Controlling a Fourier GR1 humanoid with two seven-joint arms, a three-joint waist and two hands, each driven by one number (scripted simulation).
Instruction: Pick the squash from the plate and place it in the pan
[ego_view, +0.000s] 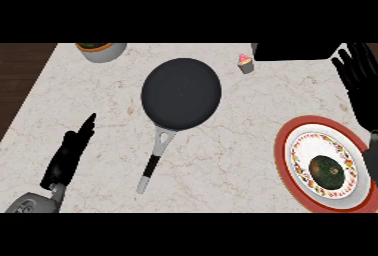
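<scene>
On the counter (244, 125) a plate (284, 145) held the squash (327, 169); my right hand (362, 87), fingers (347, 62) straight and empty, needed to grasp it.

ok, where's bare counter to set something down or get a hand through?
Widest bare patch: between the handle and the plate. Another between the left hand and the handle, plus a strip between bowl and pan. Crowded on the right: cupcake, right hand at the plate's edge.
</scene>
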